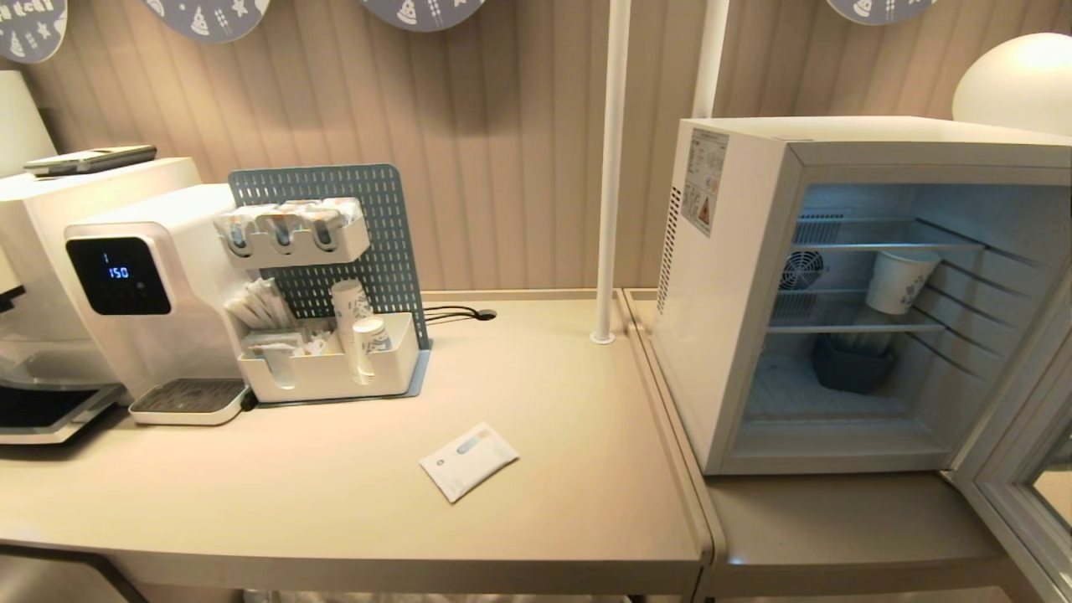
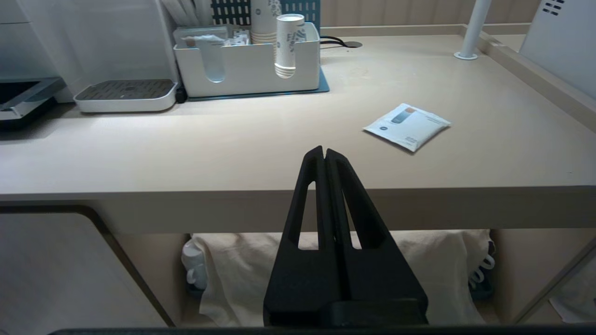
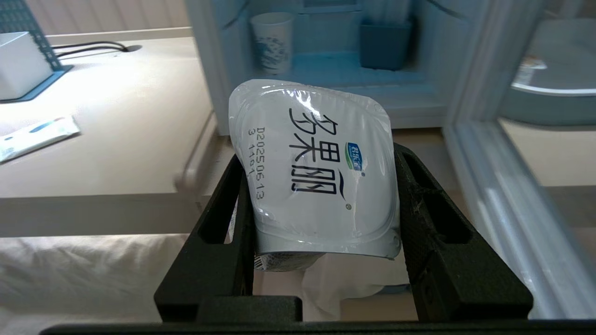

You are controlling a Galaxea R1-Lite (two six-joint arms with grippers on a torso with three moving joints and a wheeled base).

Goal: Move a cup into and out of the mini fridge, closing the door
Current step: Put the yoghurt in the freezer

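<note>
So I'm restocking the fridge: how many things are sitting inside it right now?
3. A paper cup stands on the middle wire shelf of the mini fridge, and a dark blue bin and another paper cup sit on its floor below. Anything behind them would be hidden.

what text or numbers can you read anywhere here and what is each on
"多果丽": foil lid of the cup, held in the right gripper.
"D20250613": date stamp on the same lid; the line below it is unclear.
"150": lit display of the water dispenser.
Sticker on the mini fridge's side: too small.
Sachet print: too small.
</note>
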